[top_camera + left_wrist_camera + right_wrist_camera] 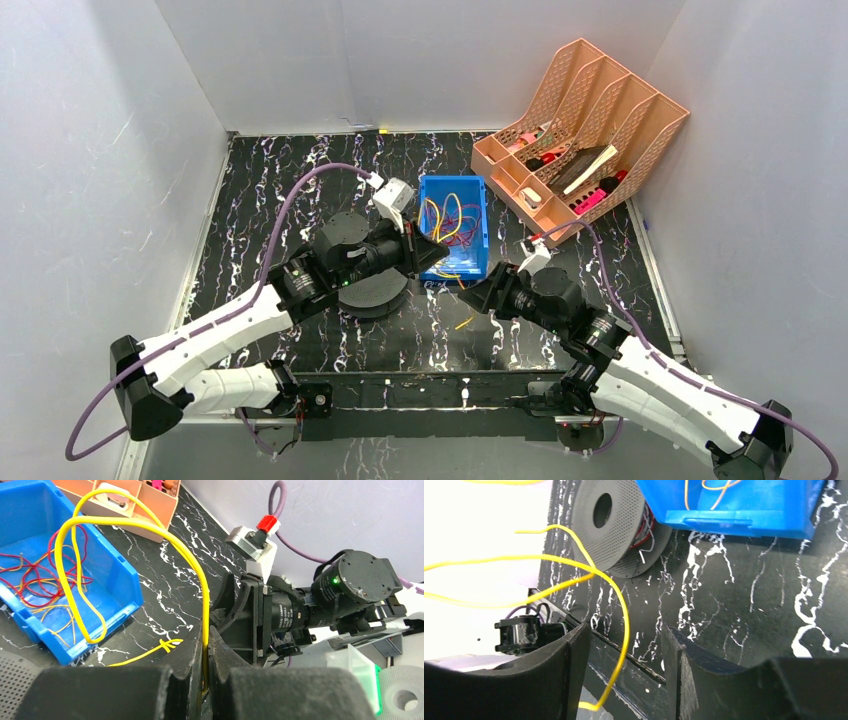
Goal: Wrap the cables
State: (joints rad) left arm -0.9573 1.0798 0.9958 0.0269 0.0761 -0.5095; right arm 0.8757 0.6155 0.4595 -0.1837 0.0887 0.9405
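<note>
- Your left gripper (420, 250) sits at the bin's (424, 200) near-left corner. In the left wrist view (207, 680) its jaws are pressed together, with the yellow cable (150, 527) pinched between them.
- A grey spool (378, 292) lies flat on the table (260, 190), just left of the bin's near end and partly under the left arm. In the right wrist view the spool (611, 525) has red and white turns on its core.
- From the pinch, the yellow cable arches up and over the bin's near wall (120, 575), then drops in a long loop inside.
- The other cables (450, 222), a loose red and yellow tangle, lie inside the bin.
- A yellow end with a small knot (167, 644) rests on the table just outside the bin's near corner.
- Your right gripper (468, 296) is just below the bin's near-right corner, pointing left. Its jaws (626, 675) stand apart; a strand of the yellow cable (621, 610) hangs between the fingers, touching neither.
- A peach rack (600, 110) stands right of the bin, towards the far wall.
</note>
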